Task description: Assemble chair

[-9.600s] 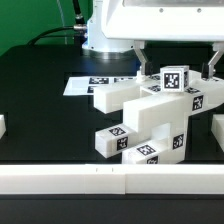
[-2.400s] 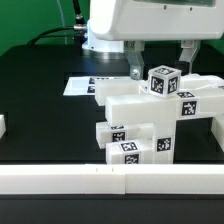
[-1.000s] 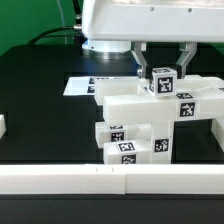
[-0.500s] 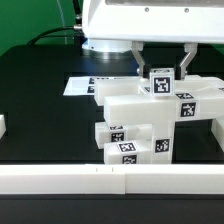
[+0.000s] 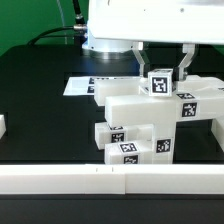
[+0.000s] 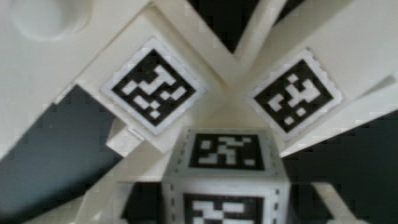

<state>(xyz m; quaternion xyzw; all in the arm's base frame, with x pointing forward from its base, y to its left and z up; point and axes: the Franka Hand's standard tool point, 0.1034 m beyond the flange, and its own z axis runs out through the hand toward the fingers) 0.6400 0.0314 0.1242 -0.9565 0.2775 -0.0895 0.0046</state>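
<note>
The partly joined chair is a stack of chunky white blocks with black-and-white tags, standing in the middle of the black table. A square-ended white chair piece sticks up from its top on the exterior view's right. My gripper comes down from above and is shut on that piece, one finger on each side. In the wrist view the piece's tagged end fills the space between the fingers, and my gripper is clamped on it. Two tagged chair bars spread out beyond it.
The marker board lies flat behind the chair on the exterior view's left. A low white rail runs along the front of the table. Further white wall pieces stand at the right and left edges.
Since the earliest frames the chair has swung round and settled squarer to the camera. Over the last few seconds the gripper has closed on the top piece, and the wrist has shifted only slightly.
</note>
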